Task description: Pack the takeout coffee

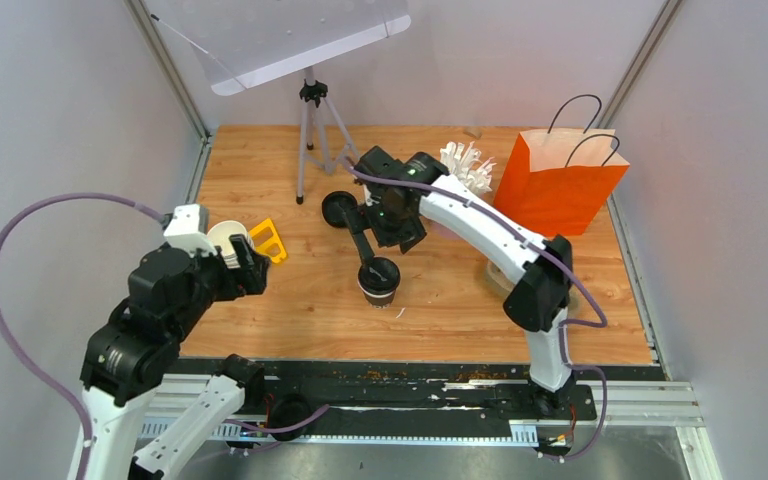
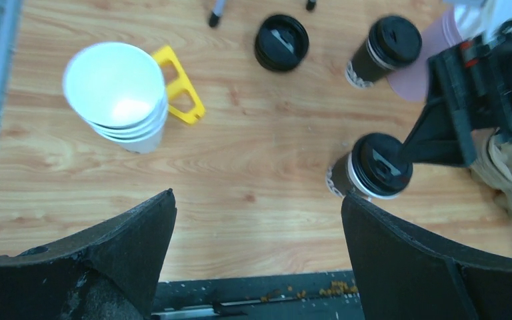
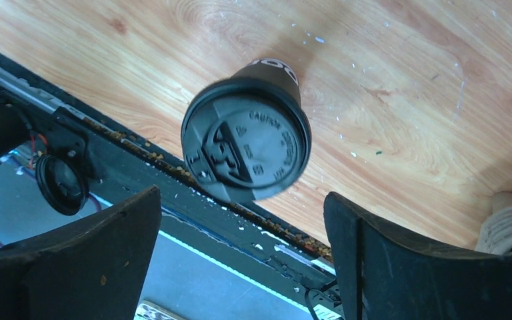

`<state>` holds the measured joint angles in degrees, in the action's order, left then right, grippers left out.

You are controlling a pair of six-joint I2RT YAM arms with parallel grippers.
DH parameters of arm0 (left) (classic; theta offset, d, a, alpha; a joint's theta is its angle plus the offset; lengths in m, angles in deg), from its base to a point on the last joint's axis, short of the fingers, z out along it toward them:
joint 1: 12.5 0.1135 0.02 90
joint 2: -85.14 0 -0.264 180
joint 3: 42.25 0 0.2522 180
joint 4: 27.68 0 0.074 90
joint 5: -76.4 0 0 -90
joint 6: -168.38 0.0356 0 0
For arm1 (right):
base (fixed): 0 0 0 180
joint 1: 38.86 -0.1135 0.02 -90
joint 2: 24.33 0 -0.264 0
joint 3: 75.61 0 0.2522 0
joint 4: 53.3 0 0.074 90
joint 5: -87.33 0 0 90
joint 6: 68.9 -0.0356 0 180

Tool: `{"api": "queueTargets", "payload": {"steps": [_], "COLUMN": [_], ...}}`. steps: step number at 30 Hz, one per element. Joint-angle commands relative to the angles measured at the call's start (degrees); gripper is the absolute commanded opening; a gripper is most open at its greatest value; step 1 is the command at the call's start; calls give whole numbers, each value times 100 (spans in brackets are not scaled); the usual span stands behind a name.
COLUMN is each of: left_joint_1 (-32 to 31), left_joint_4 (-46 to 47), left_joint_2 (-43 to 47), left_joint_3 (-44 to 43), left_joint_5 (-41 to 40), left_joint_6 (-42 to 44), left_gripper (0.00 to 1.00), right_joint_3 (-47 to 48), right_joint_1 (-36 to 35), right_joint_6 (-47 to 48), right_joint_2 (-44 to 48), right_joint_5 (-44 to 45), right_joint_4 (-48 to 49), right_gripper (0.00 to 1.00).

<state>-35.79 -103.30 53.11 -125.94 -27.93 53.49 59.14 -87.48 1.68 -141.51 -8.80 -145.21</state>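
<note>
A takeout cup with a dark side and a black lid [image 1: 378, 279] stands mid-table; it also shows in the left wrist view [image 2: 377, 167] and the right wrist view [image 3: 247, 140]. My right gripper [image 1: 374, 250] [image 3: 240, 200] is open, just above and behind this cup, not touching it. A second lidded cup [image 2: 385, 48] stands farther back. A loose black lid [image 1: 338, 208] [image 2: 281, 41] lies flat. A stack of lidless white cups [image 1: 226, 240] [image 2: 117, 97] stands at the left. My left gripper [image 1: 250, 262] [image 2: 257, 200] is open and empty beside that stack.
An orange paper bag [image 1: 558, 182] stands at the back right, next to a pink cup [image 2: 421, 77] of white straws [image 1: 467, 164]. A brown pulp tray [image 1: 498, 276] lies under my right arm. A yellow plastic piece [image 1: 268, 240] lies by the white cups. A tripod [image 1: 312, 125] stands at the back.
</note>
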Motion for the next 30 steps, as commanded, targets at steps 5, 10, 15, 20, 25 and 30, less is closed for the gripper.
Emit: {"api": "queueTargets", "payload": {"steps": [5,10,15,20,25,30], "left_joint_1": [-35,-35,-35,-68,-88,-186], "left_joint_4": [923,2045,2685,3155,3971,4631], "left_joint_2": [-677,-910,-1291,-1744,-1978,-2316], "left_joint_3": [933,1808,2276,2509,2980,3308], "left_joint_5": [1909,2784,3081,3287,3350,3594], "left_joint_6": [-819,-1573,-1838,-2035,-2332,-2596], "left_gripper": [91,83,82,81,79,77], "right_joint_3": [-1591,-2392,-2857,-2960,-3116,-3317], "right_joint_1": [316,701,950,971,986,986], "right_joint_6": [6,-90,-227,-127,-155,-186], "right_joint_2": [1372,1735,1742,1672,1588,1616], "right_joint_5": [-552,-1177,-1852,-1899,-2142,-2244], "right_joint_4": [1534,2366,2878,2984,3189,3353], "right_gripper": [55,21,11,12,13,13]}}
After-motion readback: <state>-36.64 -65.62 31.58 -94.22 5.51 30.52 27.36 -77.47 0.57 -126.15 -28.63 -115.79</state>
